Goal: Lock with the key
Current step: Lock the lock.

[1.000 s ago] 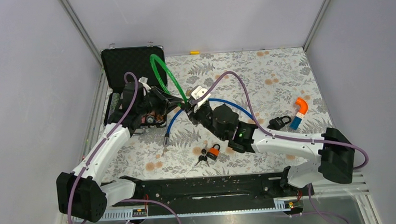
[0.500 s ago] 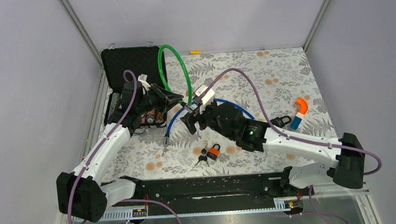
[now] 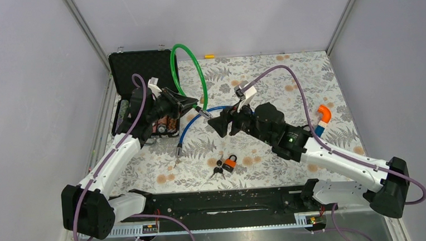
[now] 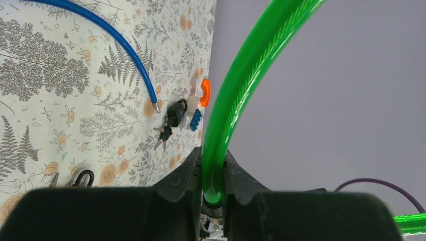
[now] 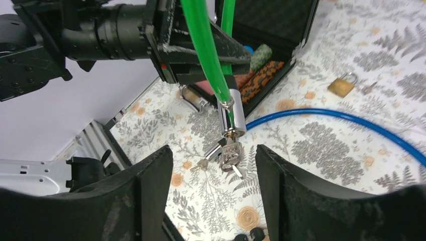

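Note:
My left gripper (image 3: 190,104) is shut on a green cable lock (image 3: 203,82), just above its chrome cylinder (image 5: 232,116). In the left wrist view the cable (image 4: 236,100) runs up from between the fingers (image 4: 212,155). A key (image 5: 231,153) sits in the cylinder's lower end, and a ring with more keys hangs from it. My right gripper (image 5: 213,150) stands open a short way in front of the key, touching nothing. From above, the right gripper (image 3: 218,126) is to the right of the cylinder (image 3: 203,111).
A blue cable (image 3: 186,130) lies on the floral mat below the lock. An orange padlock with keys (image 3: 229,164) sits near the front. An open black case (image 3: 140,69) stands at the back left, an orange and blue part (image 3: 322,116) at the right, and a brass padlock (image 5: 341,85) beyond.
My right gripper has opened, let go of the key and drawn back to the right. The left gripper still holds the green cable, which has swung slightly.

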